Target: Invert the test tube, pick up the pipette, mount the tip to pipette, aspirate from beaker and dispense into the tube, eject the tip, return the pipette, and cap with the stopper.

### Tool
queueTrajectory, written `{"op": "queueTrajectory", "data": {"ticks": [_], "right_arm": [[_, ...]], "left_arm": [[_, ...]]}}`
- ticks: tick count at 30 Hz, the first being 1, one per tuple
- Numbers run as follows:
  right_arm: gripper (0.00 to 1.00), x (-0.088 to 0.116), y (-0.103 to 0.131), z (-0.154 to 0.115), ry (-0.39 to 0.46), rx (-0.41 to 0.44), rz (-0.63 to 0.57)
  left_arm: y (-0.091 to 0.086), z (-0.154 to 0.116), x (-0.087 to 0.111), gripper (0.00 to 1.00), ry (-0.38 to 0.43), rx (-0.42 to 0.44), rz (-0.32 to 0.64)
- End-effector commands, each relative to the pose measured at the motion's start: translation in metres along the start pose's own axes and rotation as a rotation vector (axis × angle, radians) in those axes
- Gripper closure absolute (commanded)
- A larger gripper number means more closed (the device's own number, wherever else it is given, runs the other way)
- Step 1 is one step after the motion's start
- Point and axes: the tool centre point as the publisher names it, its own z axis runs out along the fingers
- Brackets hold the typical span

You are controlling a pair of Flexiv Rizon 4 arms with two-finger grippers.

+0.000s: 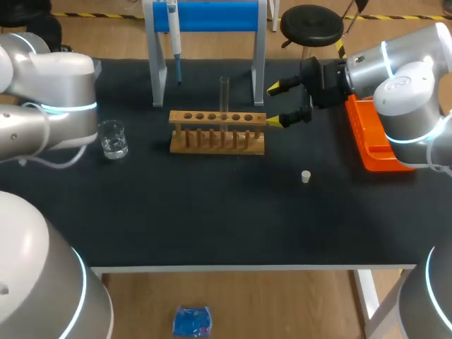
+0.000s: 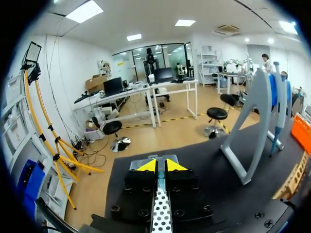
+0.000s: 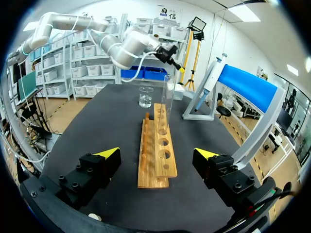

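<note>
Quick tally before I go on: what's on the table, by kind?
test tube: 1
wooden rack: 1
beaker: 1
pipette: 1
pipette stand: 1
stopper: 1
orange tray: 1
clear tip box: 1
Total: 8

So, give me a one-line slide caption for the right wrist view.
Open right gripper faces the wooden test tube rack end-on, one glass test tube standing in it, beaker beyond.

Wooden rack; clear glass tube
</note>
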Motion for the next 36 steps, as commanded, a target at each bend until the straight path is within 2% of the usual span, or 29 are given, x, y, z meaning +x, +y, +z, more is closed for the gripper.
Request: {"op": "queueTrajectory", "data": {"ticks": [1,3,29,30,32,36], "right_arm": [[0.00,0.000,0.000,0.000,0.001,0.001,0.000],[0.00,0.000,0.000,0.000,0.001,0.001,0.000],[0.00,0.000,0.000,0.000,0.001,0.001,0.000],[0.00,0.000,0.000,0.000,0.001,0.001,0.000],[0.00,0.000,0.000,0.000,0.001,0.001,0.000],[0.00,0.000,0.000,0.000,0.001,0.001,0.000]], "left_arm": [[-0.027,-0.032,-0.016,1.00,0.091,0.027,-0.011],[-0.041,-0.044,-0.021,1.00,0.095,0.056,0.001],[-0.041,-0.044,-0.021,1.00,0.095,0.056,0.001],[-0.047,-0.046,-0.021,1.00,0.128,0.062,0.061],[-0.060,-0.056,-0.024,1.00,0.190,0.072,0.115],[-0.091,-0.098,-0.022,1.00,0.289,0.109,0.241]]}}
